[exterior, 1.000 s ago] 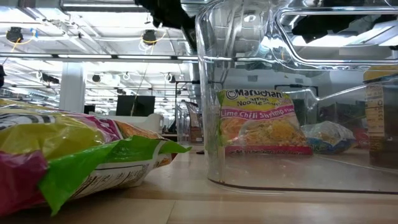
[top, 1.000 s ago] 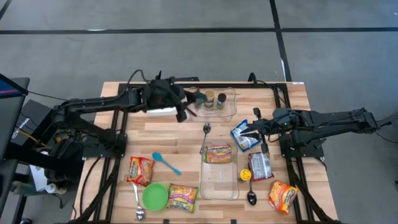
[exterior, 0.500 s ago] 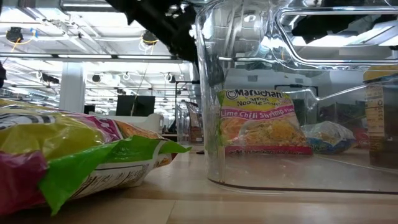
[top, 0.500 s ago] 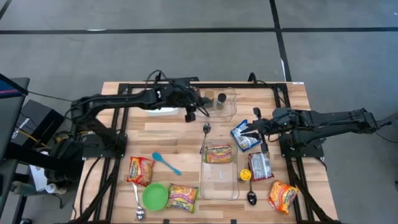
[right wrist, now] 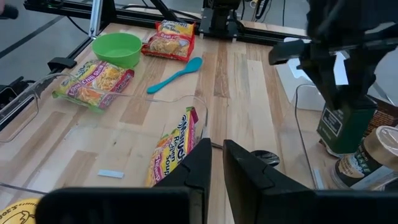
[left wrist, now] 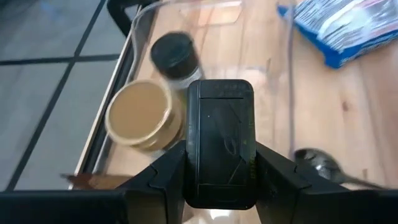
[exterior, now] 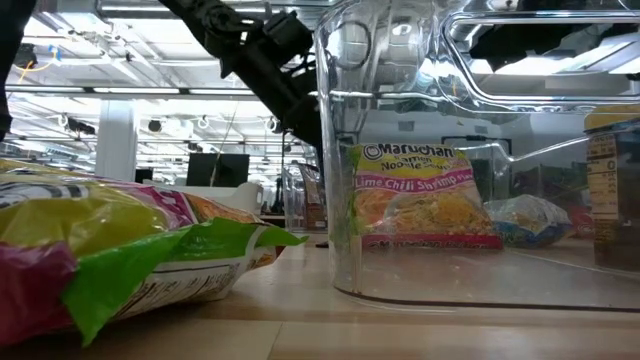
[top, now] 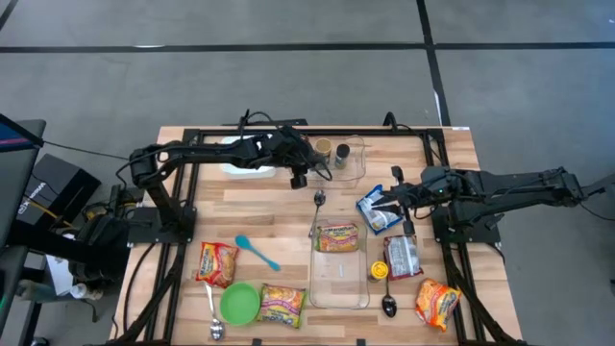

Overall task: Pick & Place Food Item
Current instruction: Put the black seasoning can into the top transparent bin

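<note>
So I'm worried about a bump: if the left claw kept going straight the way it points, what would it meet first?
Probably the dark green tin it grips, already inside the clear container. The left claw points down into it, so the container floor likely comes first, beside the tan-lidded jar. Depth is unclear.

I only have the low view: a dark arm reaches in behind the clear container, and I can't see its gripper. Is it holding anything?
Observer: Yes. The right wrist view shows the left gripper clamped on a dark green tin.
Operator: Where on the table is that?
Observer: In the high view, it is at the left end of the clear tray by the table's far edge.
Operator: Is anything in that tray?
Observer: Two jars, a tan-lidded jar and a black-lidded jar.
</note>
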Motion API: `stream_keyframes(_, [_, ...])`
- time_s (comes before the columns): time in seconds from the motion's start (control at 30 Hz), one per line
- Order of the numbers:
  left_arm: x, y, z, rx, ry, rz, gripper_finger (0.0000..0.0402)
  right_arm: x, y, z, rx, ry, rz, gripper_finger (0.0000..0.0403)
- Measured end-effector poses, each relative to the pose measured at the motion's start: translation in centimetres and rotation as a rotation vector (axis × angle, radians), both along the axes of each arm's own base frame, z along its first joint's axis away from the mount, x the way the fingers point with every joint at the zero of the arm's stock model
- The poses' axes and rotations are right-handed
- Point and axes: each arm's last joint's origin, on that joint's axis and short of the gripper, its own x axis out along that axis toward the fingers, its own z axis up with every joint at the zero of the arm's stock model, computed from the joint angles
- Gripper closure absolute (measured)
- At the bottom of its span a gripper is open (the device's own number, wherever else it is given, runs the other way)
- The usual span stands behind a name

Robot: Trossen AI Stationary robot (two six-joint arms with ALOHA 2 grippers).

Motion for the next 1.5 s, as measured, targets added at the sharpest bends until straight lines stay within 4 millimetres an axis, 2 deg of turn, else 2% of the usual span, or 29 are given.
stream_keyframes(0.27, [-0.4, 1.3, -0.3, -0.068, -0.021, -0.038, 0.0262, 0.0, 0.0, 0.0, 0.001, 0.000, 0.002, 0.0368])
stream_keyframes(0.63, [0.3, 1.6, -3.2, -0.111, 0.053, -0.044, 0.0262, 0.0, 0.0, -0.1, 0.001, 0.007, 0.004, 0.0368])
stream_keyframes(1.5, [0.0, 1.7, -3.6, -0.133, 0.100, -0.036, 0.0262, -0.1, 0.0, -0.2, 0.001, 0.022, 0.002, 0.0368])
